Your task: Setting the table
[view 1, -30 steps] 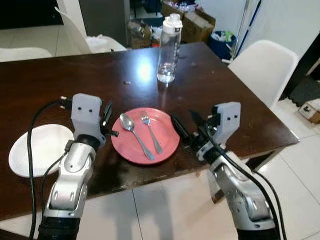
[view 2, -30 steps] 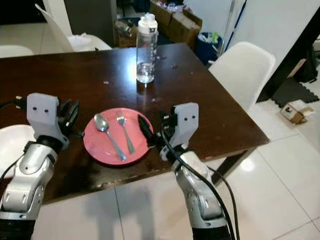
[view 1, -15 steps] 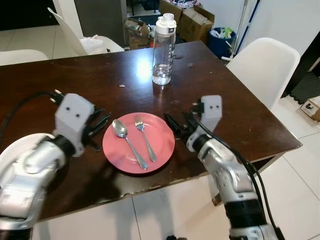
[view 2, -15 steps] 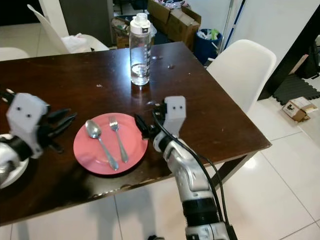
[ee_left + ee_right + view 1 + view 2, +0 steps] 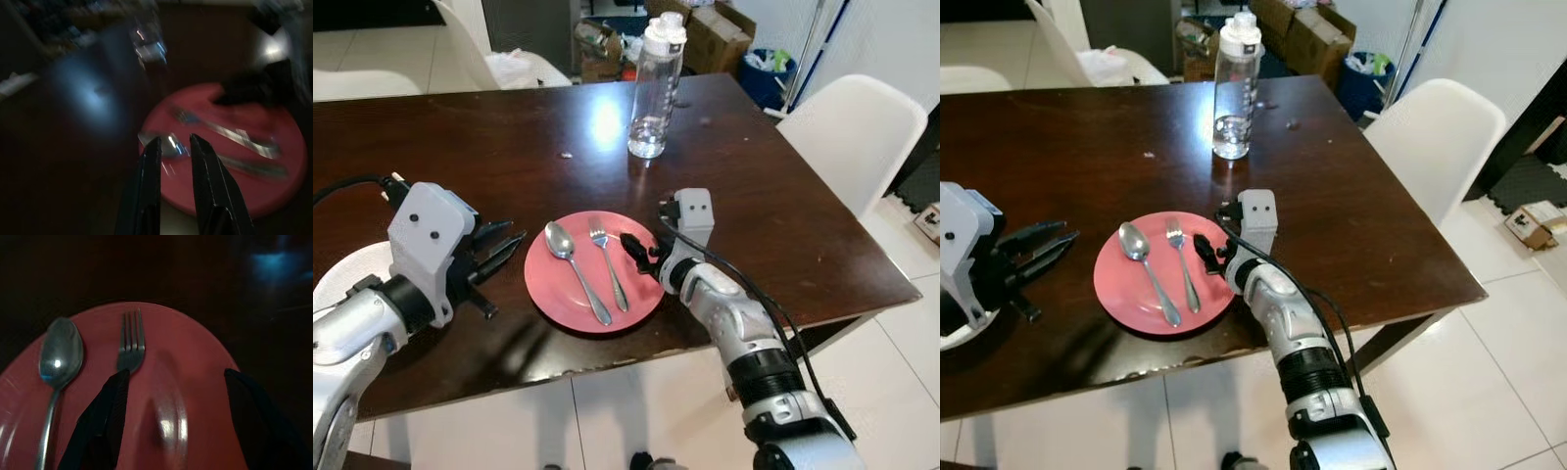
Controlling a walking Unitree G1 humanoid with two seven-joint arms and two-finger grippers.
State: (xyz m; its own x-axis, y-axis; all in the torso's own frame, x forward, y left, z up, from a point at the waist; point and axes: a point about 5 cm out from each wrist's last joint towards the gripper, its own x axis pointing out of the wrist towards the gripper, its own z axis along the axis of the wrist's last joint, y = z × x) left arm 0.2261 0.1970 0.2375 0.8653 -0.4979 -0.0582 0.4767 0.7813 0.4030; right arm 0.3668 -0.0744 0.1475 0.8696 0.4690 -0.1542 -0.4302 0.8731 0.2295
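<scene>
Black right gripper (image 5: 639, 251) fingertips foreshortened over plate (image 5: 548, 302).

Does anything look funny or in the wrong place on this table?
Yes. The spoon and fork lie on top of the pink plate instead of beside it. A white plate hangs slightly over the table's near edge. The right claw is over the pink plate's rim.

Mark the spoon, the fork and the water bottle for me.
spoon (image 5: 559, 240), left eye view, on its bowl
fork (image 5: 598, 233), left eye view, on its tines
water bottle (image 5: 1235, 93), right eye view, on its clear body
</scene>
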